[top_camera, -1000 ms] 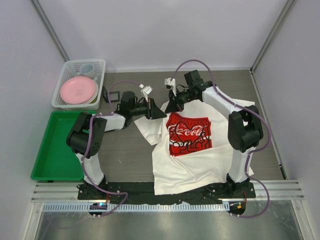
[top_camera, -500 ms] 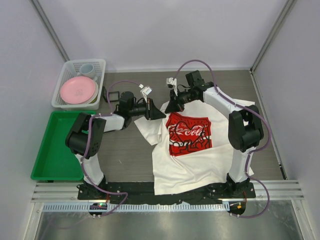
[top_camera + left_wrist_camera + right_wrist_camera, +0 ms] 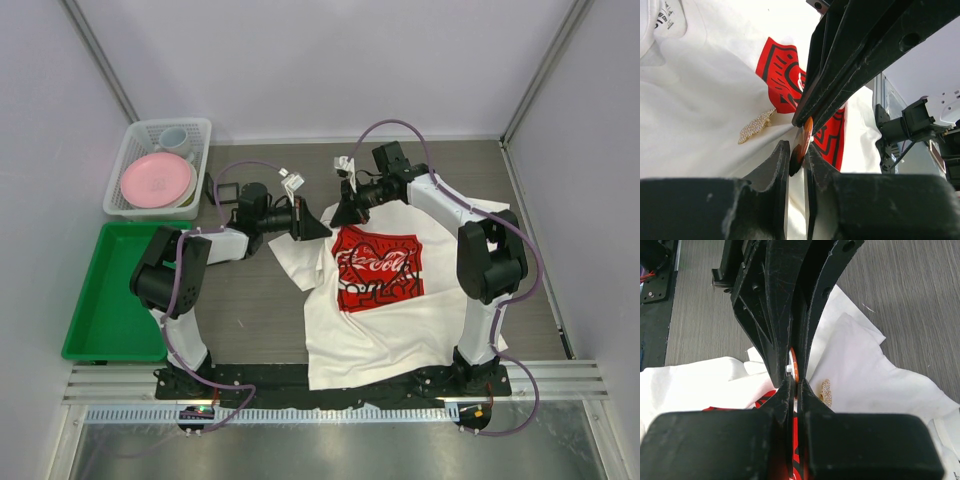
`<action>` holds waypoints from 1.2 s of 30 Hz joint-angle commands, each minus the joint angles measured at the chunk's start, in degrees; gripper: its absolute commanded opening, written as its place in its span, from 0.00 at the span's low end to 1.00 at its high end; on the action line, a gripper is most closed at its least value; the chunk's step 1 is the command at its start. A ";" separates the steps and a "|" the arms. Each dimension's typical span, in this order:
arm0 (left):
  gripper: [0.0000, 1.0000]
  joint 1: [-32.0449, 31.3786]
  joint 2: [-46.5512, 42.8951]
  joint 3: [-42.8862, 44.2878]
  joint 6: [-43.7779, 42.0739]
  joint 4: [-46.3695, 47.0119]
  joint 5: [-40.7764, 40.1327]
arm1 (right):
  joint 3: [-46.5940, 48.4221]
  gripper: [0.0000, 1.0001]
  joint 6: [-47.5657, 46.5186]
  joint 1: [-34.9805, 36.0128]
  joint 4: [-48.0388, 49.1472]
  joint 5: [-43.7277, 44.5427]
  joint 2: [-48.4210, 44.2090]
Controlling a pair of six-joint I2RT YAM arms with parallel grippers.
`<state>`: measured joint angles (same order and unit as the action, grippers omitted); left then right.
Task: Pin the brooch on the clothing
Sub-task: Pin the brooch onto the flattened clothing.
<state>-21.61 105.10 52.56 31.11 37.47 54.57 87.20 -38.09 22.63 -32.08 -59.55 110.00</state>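
**Landmark:** T-shirt, flat on the table, collar at the far side, hem at the near edge between the arm bases.

1. Chest print: on the T-shirt's middle.
2. Brooch: on the T-shirt, just beside the chest print's far-left edge.
3. Left gripper: over the T-shirt's far-left shoulder, entering from the left.
4. Right gripper: over the T-shirt's collar, tips meeting the left gripper's.
5. Small disc: between the left gripper's fingers, above the T-shirt, near the brooch.
6. Tray: left of the T-shirt, well apart.
7. Basket: far-left of the T-shirt, behind the tray.
8. Plate and cup: in the basket, cup behind plate.
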 commanded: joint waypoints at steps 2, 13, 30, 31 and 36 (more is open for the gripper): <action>0.15 1.92 -1.57 2.29 3.95 2.78 -8.06 | -0.27 0.01 -1.73 0.92 -5.28 -5.84 -2.68; 0.24 1.74 -1.65 2.03 6.16 0.76 -8.78 | -3.61 0.01 5.03 0.83 2.01 -3.38 -4.97; 0.36 1.83 -3.32 1.67 6.59 3.57 -10.71 | -2.56 0.01 18.75 -0.57 8.26 -3.29 -1.63; 0.36 1.83 -3.32 1.67 6.77 3.66 -10.80 | -2.56 0.01 18.92 -0.57 8.26 -3.55 -1.45; 0.37 2.01 -3.15 2.29 6.94 4.01 -11.06 | -2.56 0.01 20.33 -0.66 8.08 -3.99 -0.84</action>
<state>-21.26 104.47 52.58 37.63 36.88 48.51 83.85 -20.95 21.58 -22.04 -58.67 109.16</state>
